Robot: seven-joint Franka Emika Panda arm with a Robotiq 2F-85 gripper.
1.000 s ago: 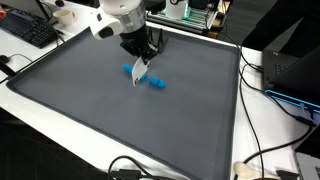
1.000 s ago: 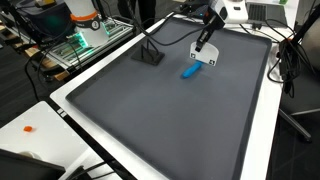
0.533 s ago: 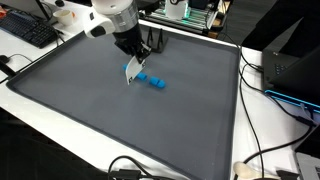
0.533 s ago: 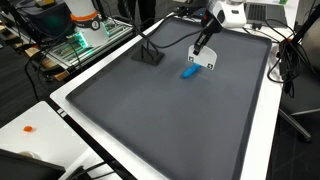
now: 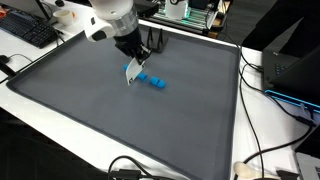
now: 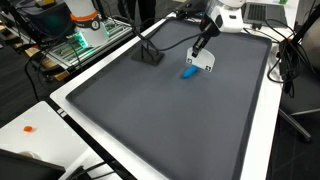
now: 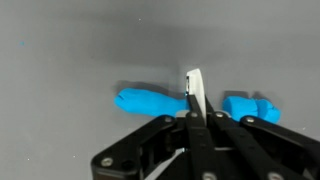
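My gripper (image 7: pixel 194 113) is shut on a thin white flat piece (image 7: pixel 194 88), seen edge-on in the wrist view and sticking out past the fingertips. It hangs just over a dark grey mat (image 5: pixel 90 110). Below it lie two blue pieces: a long one (image 7: pixel 150 101) to the left of the white piece and a shorter one (image 7: pixel 250 107) to the right. In both exterior views the gripper (image 5: pixel 133 62) (image 6: pixel 203 46) holds the white piece (image 5: pixel 131 72) (image 6: pixel 201 62) tilted down towards the blue pieces (image 5: pixel 156 83) (image 6: pixel 188 71).
A small black stand (image 6: pixel 150 56) sits on the mat's far part. A keyboard (image 5: pixel 28 30) lies beyond the mat. Cables (image 5: pixel 262 150) trail over the white table border (image 5: pixel 270 120). A small orange bit (image 6: pixel 29 128) lies on the white surface.
The gripper with the white piece has shifted a little sideways over the blue pieces, most of it in the first half second. The blue pieces have not moved.
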